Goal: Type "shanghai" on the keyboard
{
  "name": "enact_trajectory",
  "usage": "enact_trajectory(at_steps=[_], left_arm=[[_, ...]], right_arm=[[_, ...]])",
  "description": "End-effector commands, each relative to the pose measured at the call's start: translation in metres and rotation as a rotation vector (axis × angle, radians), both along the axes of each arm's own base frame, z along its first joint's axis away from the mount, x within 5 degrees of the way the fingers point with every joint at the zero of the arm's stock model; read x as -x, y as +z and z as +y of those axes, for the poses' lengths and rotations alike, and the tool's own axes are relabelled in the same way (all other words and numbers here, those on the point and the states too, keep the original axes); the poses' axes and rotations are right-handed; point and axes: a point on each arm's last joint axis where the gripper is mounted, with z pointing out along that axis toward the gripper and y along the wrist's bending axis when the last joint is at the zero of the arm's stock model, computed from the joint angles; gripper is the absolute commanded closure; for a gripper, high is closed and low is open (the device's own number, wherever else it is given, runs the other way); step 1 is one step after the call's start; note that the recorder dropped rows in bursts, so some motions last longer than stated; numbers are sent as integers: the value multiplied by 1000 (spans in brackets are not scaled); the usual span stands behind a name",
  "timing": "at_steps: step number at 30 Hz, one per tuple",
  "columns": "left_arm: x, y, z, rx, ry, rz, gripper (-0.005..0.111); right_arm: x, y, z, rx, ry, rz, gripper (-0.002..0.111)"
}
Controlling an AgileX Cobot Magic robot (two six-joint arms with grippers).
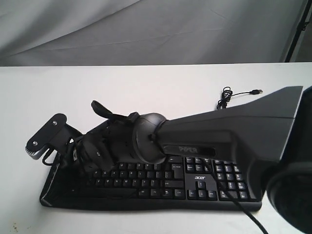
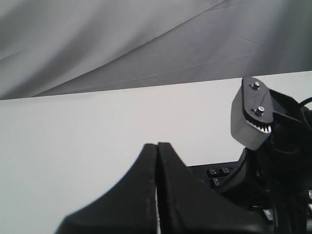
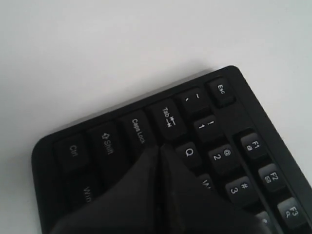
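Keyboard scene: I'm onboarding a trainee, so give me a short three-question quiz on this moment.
1. True or false: the right gripper has its jaws spread wide.
2. As the exterior view shows it, over which part of the keyboard is the right gripper's tip? A) the right end B) the left end, by Caps Lock C) the middle
3. Fill in: the USB plug lies loose on the ___.
Key: 1 false, the jaws are shut; 2 B; 3 table.

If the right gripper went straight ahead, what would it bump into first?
Most likely the keyboard. The shut right gripper points at its keys, right beside the Caps Lock key. I can't tell how near it is.
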Motion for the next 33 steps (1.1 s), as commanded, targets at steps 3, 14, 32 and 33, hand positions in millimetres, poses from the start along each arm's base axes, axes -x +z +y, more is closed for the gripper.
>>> enact_trajectory(at_steps=[3, 14, 32, 33], left_arm=[[0, -1, 0, 3, -3, -4, 107], [0, -1, 0, 3, -3, -4, 107], [0, -1, 0, 3, -3, -4, 107], [0, -1, 0, 3, -3, -4, 107]], right_arm=[[3, 4, 1, 13, 22, -9, 108], [10, 37, -25, -27, 18, -66, 108], [3, 15, -120, -32, -204, -43, 108], [2, 14, -120, -33, -209, -44, 108]])
